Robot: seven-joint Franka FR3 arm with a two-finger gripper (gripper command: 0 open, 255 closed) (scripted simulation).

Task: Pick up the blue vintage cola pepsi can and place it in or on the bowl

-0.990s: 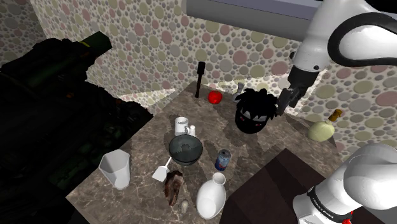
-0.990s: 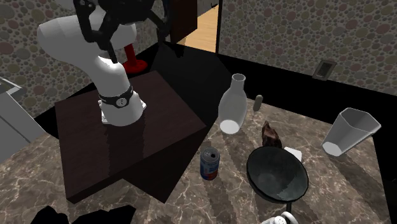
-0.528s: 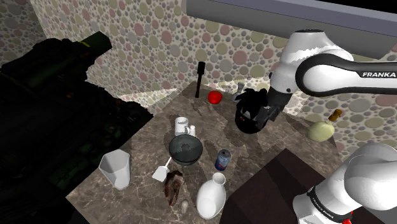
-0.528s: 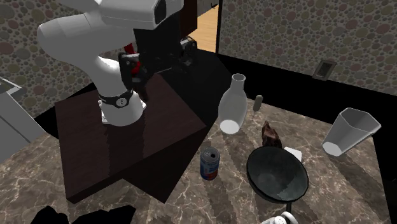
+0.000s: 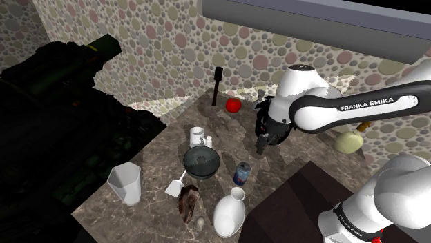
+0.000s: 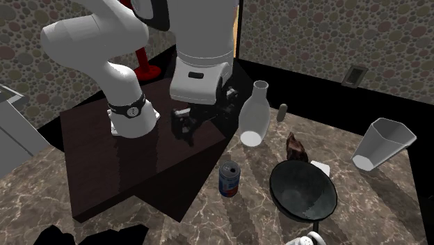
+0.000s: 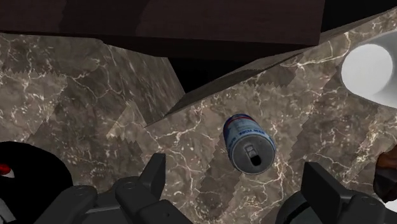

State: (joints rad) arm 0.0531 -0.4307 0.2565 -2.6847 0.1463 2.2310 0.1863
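**Colours and patterns**

The can is showing blue with some red and a grey top. The bowl is looking dark grey. The counter is wearing brown marble with pale veins. The wall is carrying green, pink and grey dots.

Dark marble counter — can, bowl, vase, cup.
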